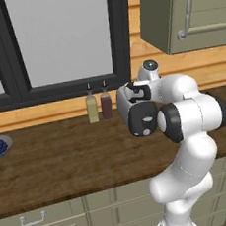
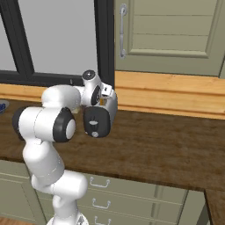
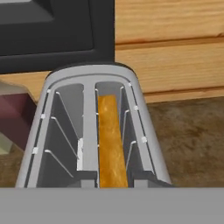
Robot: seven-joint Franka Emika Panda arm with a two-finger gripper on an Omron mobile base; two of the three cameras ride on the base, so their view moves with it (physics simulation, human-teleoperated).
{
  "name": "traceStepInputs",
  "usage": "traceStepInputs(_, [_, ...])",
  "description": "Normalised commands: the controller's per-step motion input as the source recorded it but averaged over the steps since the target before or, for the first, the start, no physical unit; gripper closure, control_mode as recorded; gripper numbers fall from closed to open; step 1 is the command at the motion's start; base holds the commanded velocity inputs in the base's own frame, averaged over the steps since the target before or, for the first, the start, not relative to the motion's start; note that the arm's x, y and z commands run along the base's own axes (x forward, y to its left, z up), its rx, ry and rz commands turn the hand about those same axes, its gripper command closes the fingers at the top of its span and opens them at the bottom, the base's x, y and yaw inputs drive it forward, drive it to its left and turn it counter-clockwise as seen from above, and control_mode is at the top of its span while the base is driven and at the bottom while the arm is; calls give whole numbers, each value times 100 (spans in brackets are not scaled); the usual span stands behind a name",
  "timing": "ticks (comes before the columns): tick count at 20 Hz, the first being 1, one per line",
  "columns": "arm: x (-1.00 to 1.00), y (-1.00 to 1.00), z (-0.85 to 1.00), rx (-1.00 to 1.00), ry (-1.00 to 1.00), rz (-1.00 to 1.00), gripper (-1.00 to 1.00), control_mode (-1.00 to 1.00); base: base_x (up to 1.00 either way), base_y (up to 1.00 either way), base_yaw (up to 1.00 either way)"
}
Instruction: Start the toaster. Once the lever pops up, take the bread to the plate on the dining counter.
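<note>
Wood counter under the window: the toaster [image 3: 94, 131] sits against the wall, the bread [image 3: 111, 140] upright in its right slot.
Gripper hangs over it, jaws open; best reach the end lever squarely, press straight down.

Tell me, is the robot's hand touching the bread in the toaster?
No. The hand view looks down at the bread in the toaster, with both fingertips showing, one on each side of the bread.

window [image 1: 61, 36]: dark-framed, filling the upper left, showing flat grey | wall [image 1: 179, 65]: pale wood planks running behind | counter [image 1: 66, 165]: brown wood-grain top crossing mid-frame | drawers [image 2: 132, 197]: grey-green fronts with metal handles sitting below | wall cabinet [image 1: 193, 11]: grey-green, hanging upper right
</note>
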Motion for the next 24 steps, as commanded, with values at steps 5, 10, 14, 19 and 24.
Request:
traceStepInputs(5, [-30, 0, 75, 0, -24, 0, 100, -100, 0, 0, 0])
traceStepInputs(10, [-57, 0, 100, 0, -31, 0, 100, -100, 0, 0, 0])
traceStepInputs(14, [-94, 1, 100, 0, -21, 0, 100, -100, 0, 0, 0])
traceStepInputs(19, [-72, 6, 97, 0, -10, 0, 100, -100, 0, 0, 0])
traceStepInputs(24, [-40, 20, 63, 0, 3, 2, 100, -100, 0, 0, 0])
